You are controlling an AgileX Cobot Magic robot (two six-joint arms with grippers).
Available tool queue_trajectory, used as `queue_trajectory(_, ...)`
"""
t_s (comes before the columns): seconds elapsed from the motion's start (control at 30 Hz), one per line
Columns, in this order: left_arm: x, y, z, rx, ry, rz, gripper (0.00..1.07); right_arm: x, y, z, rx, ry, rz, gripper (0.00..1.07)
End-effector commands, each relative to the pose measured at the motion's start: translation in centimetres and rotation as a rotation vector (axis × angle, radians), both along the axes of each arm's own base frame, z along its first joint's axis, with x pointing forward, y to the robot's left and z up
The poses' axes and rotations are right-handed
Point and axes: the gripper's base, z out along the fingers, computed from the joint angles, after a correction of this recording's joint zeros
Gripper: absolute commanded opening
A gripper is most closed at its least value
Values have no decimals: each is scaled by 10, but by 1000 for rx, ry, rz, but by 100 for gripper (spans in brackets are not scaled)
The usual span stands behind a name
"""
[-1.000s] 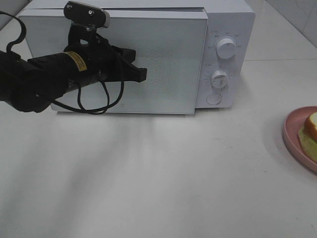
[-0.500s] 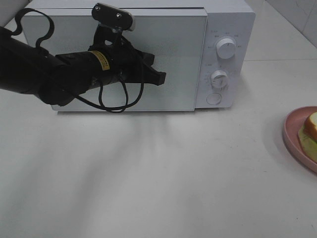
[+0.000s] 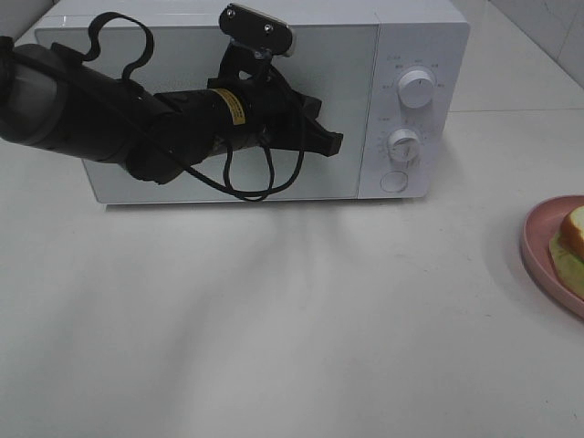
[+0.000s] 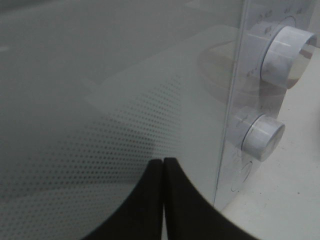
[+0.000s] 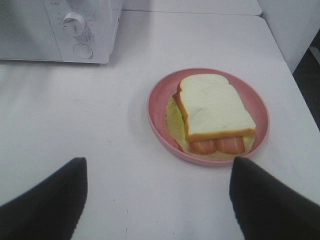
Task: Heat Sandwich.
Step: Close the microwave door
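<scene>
The sandwich (image 5: 215, 107), white bread with a tan crust over pink and pale green layers, lies on a round pink plate (image 5: 156, 107) on the white table. Only its edge (image 3: 575, 230) and the plate (image 3: 543, 242) show at the far right of the high view. My right gripper (image 5: 156, 170) hovers open just short of the plate, a finger on each side, holding nothing. My left gripper (image 3: 330, 143) is shut and empty, its tip (image 4: 164, 162) close against the microwave (image 3: 420, 36) door glass near the control panel.
The white microwave stands at the back with its door closed. Its panel carries two knobs (image 3: 417, 89) (image 3: 403, 144) and a round button (image 3: 394, 181). The left arm and its cable stretch across the door. A white wall edge (image 5: 295, 25) rises beyond the plate.
The left arm has swept rightward across the microwave door toward the control panel, still shut. The door panel, which stood slightly proud before, now looks flush. The plate and sandwich have not moved.
</scene>
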Motion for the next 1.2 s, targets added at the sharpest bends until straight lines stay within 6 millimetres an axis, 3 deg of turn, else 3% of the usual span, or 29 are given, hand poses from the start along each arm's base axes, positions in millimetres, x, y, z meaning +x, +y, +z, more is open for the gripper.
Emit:
queue_trajectory(0.03, 18, 10, 12, -103, -15, 91, 0, -4, 0, 0, -2, -33, -5, 76)
queue_trajectory(0.5, 17, 10, 15, -121, 2, 97, 0, -4, 0, 0, -2, -33, -5, 76)
queue_trajectory(0.77, 6, 11, 26, -92, 30, 82, 0, -4, 0, 0, -2, -33, -5, 76)
queue_trajectory(1.2, -46, 15, 27, -31, 105, 21, 0, -4, 0, 0, -2, -33, -5, 76)
